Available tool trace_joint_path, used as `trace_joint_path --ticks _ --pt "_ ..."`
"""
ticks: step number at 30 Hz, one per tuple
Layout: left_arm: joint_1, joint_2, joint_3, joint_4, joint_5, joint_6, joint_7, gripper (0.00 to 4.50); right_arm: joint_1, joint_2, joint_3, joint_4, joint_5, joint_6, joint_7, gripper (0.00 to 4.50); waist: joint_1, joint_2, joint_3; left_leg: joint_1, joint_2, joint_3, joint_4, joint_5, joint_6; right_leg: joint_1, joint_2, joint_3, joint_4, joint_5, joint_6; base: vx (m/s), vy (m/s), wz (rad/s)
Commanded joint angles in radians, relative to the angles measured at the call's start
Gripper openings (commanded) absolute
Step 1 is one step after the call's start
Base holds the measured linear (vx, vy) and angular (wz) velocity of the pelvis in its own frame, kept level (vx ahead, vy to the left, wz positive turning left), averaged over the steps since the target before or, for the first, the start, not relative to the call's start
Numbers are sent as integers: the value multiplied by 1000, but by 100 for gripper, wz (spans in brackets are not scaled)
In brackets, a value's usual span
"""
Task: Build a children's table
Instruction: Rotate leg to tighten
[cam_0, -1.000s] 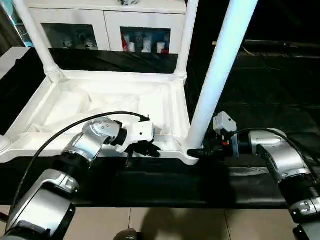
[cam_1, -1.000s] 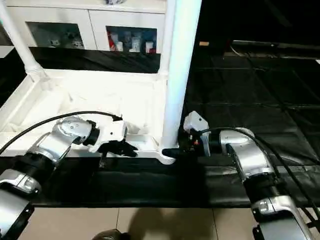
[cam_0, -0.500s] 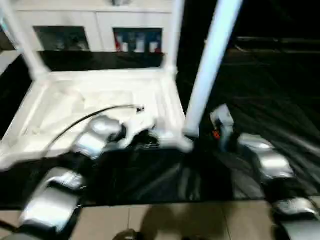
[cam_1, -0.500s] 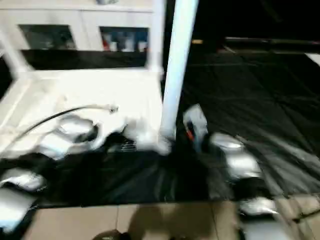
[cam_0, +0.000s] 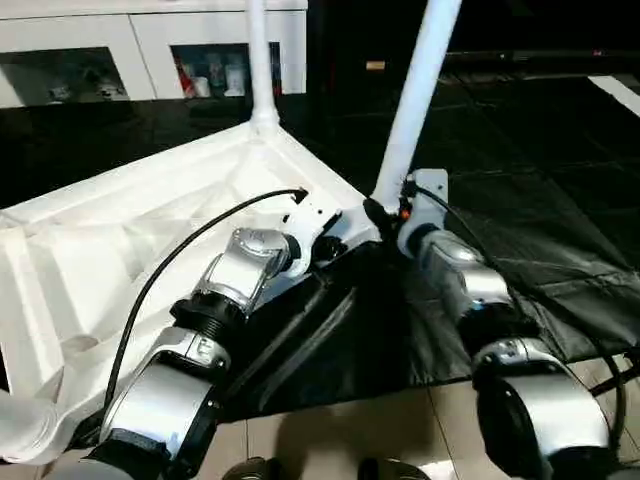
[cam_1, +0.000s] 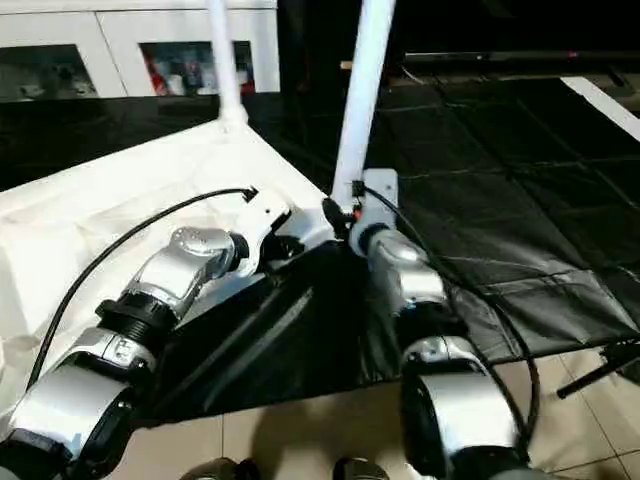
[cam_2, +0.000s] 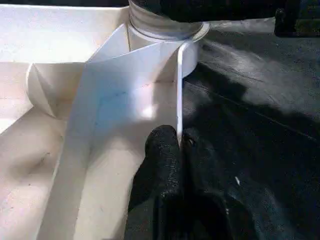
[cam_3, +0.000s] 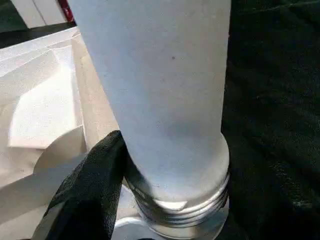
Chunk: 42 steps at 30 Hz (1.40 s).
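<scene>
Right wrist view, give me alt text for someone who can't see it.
A white table leg fills the frame, its threaded end partly screwed into the tabletop's corner socket. One black finger of the right pincer presses against the leg's side, with black table covering beyond.

White glass-door cabinet (cam_0: 150, 50), black table mat (cam_0: 520, 150), beige tiled floor (cam_0: 350, 440)

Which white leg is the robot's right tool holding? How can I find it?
Find the big white tabletop lying upside down on the black mat. At least three legs stand up from its corners. It's the one with the right tool at its base; the others stand alone.
</scene>
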Motion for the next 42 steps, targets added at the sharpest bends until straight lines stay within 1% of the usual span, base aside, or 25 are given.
trace_joint_path --ticks 1,4,6,8,9,10,11,13,15,17,19,22,24,26,28,29,30,31,32,34,36,37,39,41,42 --pt "-41 -24 10 -73 -17 -23 23 0 58 61 28 138 -15 72 1 268 6 1 -61 20 149 -78 -98 -338 -43 24 -148 95 -72 -240 -222 0 0 0" --pt "-38 -20 9 -74 -14 -26 20 0 51 59 25 152 -21 69 -8 268 9 0 -62 21 148 -75 -96 -321 -33 26 -147 95 -71 -238 -225 0 0 0" --pt "-36 -16 7 -76 -13 -28 18 0 46 57 15 162 -18 68 -10 338 13 -2 -62 21 147 -75 -93 -316 -24 27 -150 95 -75 -274 -221 0 0 0" --pt "-34 -14 5 -77 -13 -28 15 0 42 56 0 167 -8 73 -15 338 14 -3 -63 23 148 -74 -93 -312 -22 28 -149 96 -76 -287 -219 0 0 0" --pt "-33 -10 4 -79 -14 -28 12 0 37 52 -13 172 -2 66 -18 359 18 -2 -65 23 148 -72 -93 -287 -16 28 -147 96 -74 -263 -219 0 0 0" --pt "-33 -9 4 -79 -14 -28 12 0 36 51 -13 173 -2 64 -19 359 17 -2 -65 21 150 -74 -96 -280 -16 30 -144 94 -70 -253 -221 0 0 0" --pt "-32 -3 2 -76 -14 -33 8 0 31 46 -18 177 -3 51 -21 374 16 1 -67 23 150 -72 -96 -274 -17 28 -140 92 -67 -232 -226 0 0 0" --pt "-32 1 -1 -72 -12 -39 4 0 29 43 -21 176 -2 44 -21 390 16 1 -69 21 150 -71 -96 -253 -11 32 -140 91 -61 -181 -239 0 0 0" --pt "-30 14 -6 -54 -7 -55 -6 0 31 32 -27 158 1 28 -5 412 15 2 -71 24 149 -69 -94 -254 -11 31 -139 91 -61 -175 -244 0 0 0" --pt "-29 19 -7 -47 -5 -60 -9 0 35 28 -28 146 2 20 9 425 16 2 -72 21 147 -68 -91 -252 -8 35 -143 92 -62 -184 -246 0 0 0" --pt "-26 31 -12 -28 0 -76 -21 0 60 16 -21 94 6 14 57 443 19 2 -74 21 148 -68 -89 -246 0 37 -144 92 -64 -187 -242 0 0 0" --pt "-28 48 -17 5 11 -100 -25 0 110 -6 5 5 0 17 109 443 22 0 -79 21 146 -66 -87 -200 22 40 -135 88 -55 -120 -248 0 0 0" --pt "-35 71 -21 53 24 -135 -29 0 190 -43 41 -118 -9 49 171 443 25 2 -83 20 145 -65 -82 -171 49 44 -138 87 -52 -79 -250 0 0 0" --pt "-38 78 -20 69 25 -147 -32 0 224 -61 51 -169 -10 59 191 443 26 0 -87 18 145 -67 -81 -159 63 48 -138 86 -50 -77 -247 0 0 0" --pt "-40 84 -21 78 26 -156 -35 0 252 -77 58 -216 -8 68 214 443 25 0 -88 12 144 -68 -77 -153 64 51 -142 86 -53 -94 -255 0 0 0" --pt "-41 94 -28 93 30 -175 -45 0 301 -106 64 -306 6 93 259 443 26 -4 -91 10 142 -69 -75 -142 76 57 -137 83 -53 -92 -245 0 0 0" --pt "-42 102 -33 104 33 -189 -53 0 335 -126 64 -372 25 117 298 443 28 1 -93 15 144 -67 -73 -133 84 49 -135 84 -50 -81 -246 0 0 0" --pt "-41 106 -35 108 34 -196 -58 0 354 -139 65 -410 38 130 321 443 31 2 -96 16 146 -67 -72 -126 85 51 -136 82 -48 -71 -246 0 0 0" --pt "-42 108 -36 113 34 -201 -61 0 363 -145 66 -430 45 137 330 443 32 0 -96 17 146 -66 -72 -120 92 51 -134 82 -48 -60 -244 0 0 0" --pt "-40 128 -48 134 36 -244 -103 0 438 -210 68 -588 101 178 419 443 33 2 -99 15 144 -66 -68 -99 106 52 -135 81 -43 -21 -252 0 0 0" --pt "-36 138 -54 133 37 -258 -127 0 458 -236 62 -632 117 185 446 443 38 -1 -106 12 144 -67 -61 -69 127 54 -135 80 -33 37 -251 0 0 0" --pt "-29 149 -64 127 40 -277 -152 0 472 -263 61 -661 114 179 464 443 36 -1 -107 5 142 -69 -59 -48 141 54 -135 77 -30 56 -257 0 0 0" --pt "-14 171 -80 114 42 -298 -203 0 490 -311 59 -697 107 158 504 443 39 -2 -105 6 139 -64 -53 -62 140 48 -135 77 -35 28 -261 0 0 0" --pt "-3 192 -95 107 44 -336 -255 0 502 -346 55 -736 100 165 524 443 46 1 -100 7 138 -62 -55 -103 116 47 -132 77 -45 -57 -247 0 0 0" --pt "4 202 -102 100 43 -350 -284 0 505 -365 56 -750 105 166 552 443 49 1 -100 9 139 -63 -55 -112 110 46 -132 77 -47 -74 -242 0 0 0"
